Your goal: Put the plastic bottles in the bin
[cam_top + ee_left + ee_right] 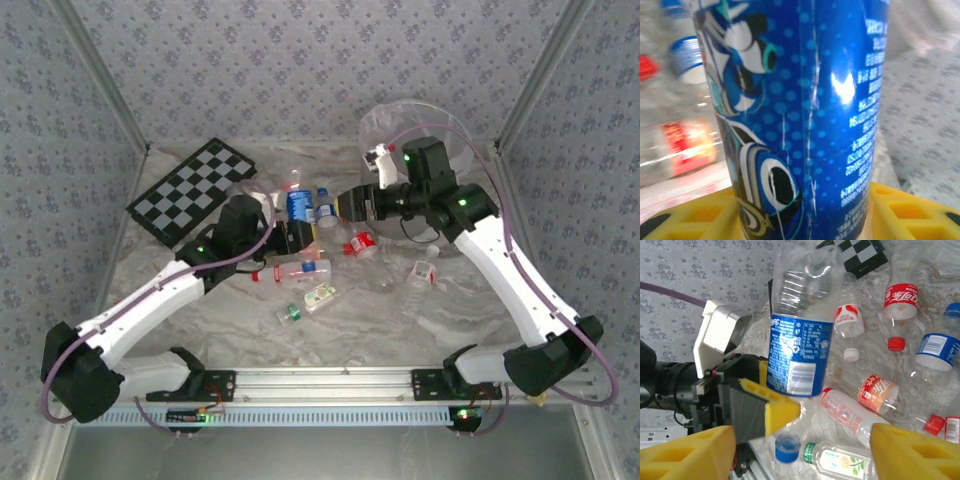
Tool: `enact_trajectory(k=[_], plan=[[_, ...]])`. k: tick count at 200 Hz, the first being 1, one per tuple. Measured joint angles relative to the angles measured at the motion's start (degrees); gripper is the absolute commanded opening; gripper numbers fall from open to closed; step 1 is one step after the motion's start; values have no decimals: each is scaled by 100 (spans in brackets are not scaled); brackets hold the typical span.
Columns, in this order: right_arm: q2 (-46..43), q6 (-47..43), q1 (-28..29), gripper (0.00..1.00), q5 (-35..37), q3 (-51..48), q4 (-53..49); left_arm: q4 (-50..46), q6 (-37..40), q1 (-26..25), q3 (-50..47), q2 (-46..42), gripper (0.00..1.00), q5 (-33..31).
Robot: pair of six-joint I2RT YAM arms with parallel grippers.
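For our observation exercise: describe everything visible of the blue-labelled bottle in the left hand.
The blue-labelled bottle is clear ribbed plastic, apparently empty, with a glossy blue label carrying white print and a cartoon pattern. It lies roughly level, clamped at the label between the yellow fingers of the left hand.

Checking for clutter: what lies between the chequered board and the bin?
Top view: between the board and the bin are the blue-labelled bottle held by the left gripper, a loose clear bottle, and the right gripper.
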Motion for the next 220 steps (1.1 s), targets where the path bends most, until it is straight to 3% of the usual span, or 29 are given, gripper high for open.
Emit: enact_trajectory(k=[13,43,67,86,145,170,204,220], plan=[[129,81,22,71,-37,-4,140,282,70,-13,0,92,23,317],[439,271,33,85,-129,-15,531,654,216,-122,26,240,25,721],[629,411,55,86,-173,-20,745,723,321,-243,129,350,26,861],[715,487,103,82,-214,-24,837,809,363,-269,184,417,26,901],[719,627,120,50,-170,-133,925,861,407,-275,299,503,32,876],[717,634,87,45,-164,-136,925,828,409,-278,323,525,45,848],[715,610,15,40,-181,-98,855,831,481,-280,334,533,75,800],[715,518,-79,39,-92,44,704,778,575,-280,389,529,85,737]])
